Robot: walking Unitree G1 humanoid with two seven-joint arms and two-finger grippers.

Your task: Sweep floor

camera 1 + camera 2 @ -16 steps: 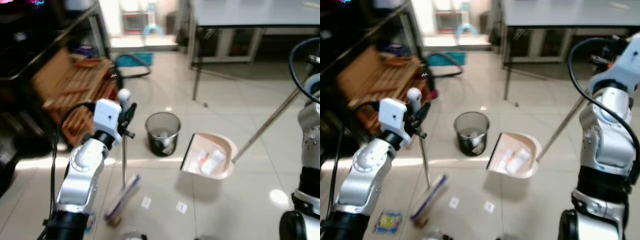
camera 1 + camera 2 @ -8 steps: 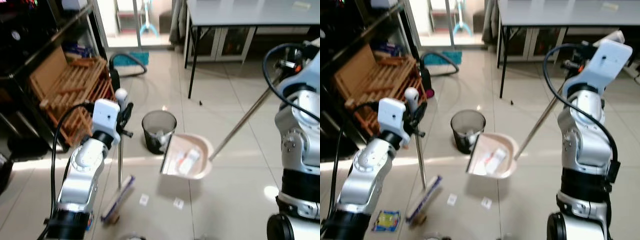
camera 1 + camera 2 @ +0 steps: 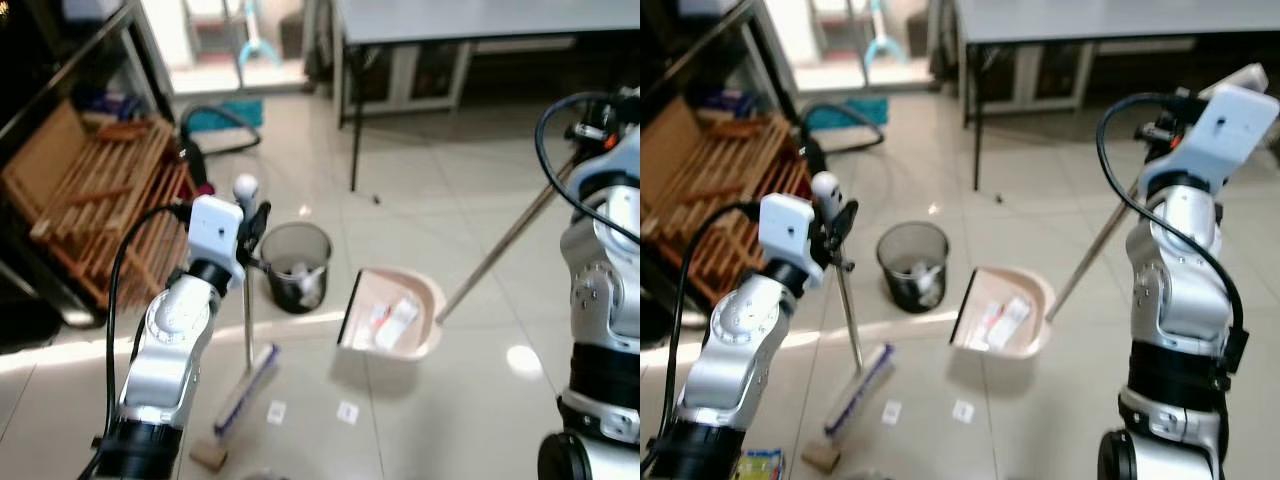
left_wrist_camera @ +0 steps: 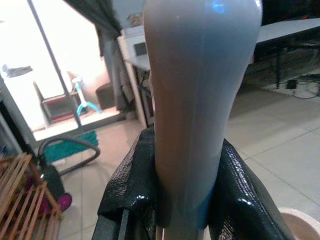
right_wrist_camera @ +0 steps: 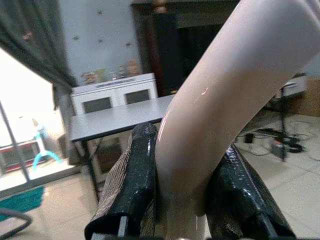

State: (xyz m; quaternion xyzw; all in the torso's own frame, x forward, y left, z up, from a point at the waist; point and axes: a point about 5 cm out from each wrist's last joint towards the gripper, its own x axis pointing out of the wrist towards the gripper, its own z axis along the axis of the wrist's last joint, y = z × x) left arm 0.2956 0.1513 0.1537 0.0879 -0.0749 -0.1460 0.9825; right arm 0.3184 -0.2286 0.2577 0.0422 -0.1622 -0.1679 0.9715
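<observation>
My left gripper (image 3: 252,225) is shut on the top of the broom handle (image 4: 195,100), and black fingers (image 4: 132,185) clamp both its sides. The broom stands nearly upright, its bristle head (image 3: 245,390) resting on the tiled floor. The beige dustpan (image 3: 395,315) is held above the floor right of the broom with several pieces of litter in it. Its long handle (image 3: 1095,250) slants up to my right gripper (image 5: 185,150), which is shut on the handle's end. Two small paper scraps (image 3: 276,411) (image 3: 347,411) lie on the tiles just in front of the dustpan and broom head.
A black mesh waste bin (image 3: 295,265) with rubbish in it stands between broom and dustpan, slightly farther back. A wooden slatted rack (image 3: 80,200) leans at the left under dark shelving. A grey table (image 3: 480,20) on black legs stands behind. A yellow packet (image 3: 758,465) lies near my feet.
The whole view has shifted with the camera. The dustpan, close against the bin half a second ago, now sits a little farther right of it. Both grippers keep their holds.
</observation>
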